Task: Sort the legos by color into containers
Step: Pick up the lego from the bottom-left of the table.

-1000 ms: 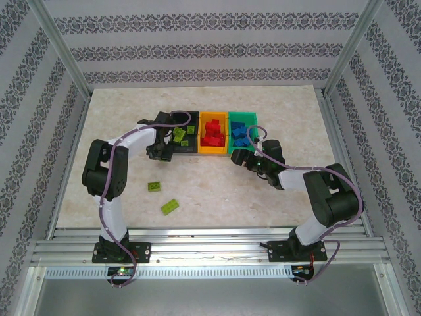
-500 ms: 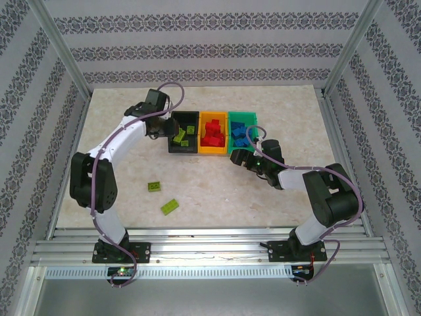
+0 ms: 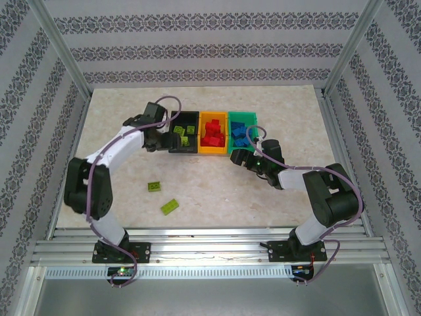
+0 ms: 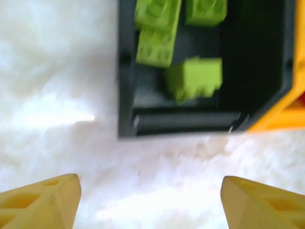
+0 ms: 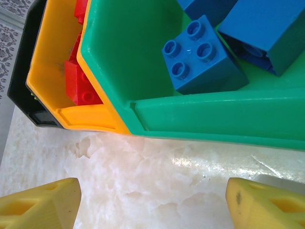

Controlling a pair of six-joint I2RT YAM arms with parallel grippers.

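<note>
The left pincer is spread and empty beside the black bin holding green legos. The right pincer is spread beside the green bin. Two loose legos lie on the counter.

Black bin holding lime bricks, orange bin touching it (right edge), left gripper spread

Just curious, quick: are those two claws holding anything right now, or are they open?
Left gripper: open, holding nothing.
Right gripper: open, holding nothing.
</note>
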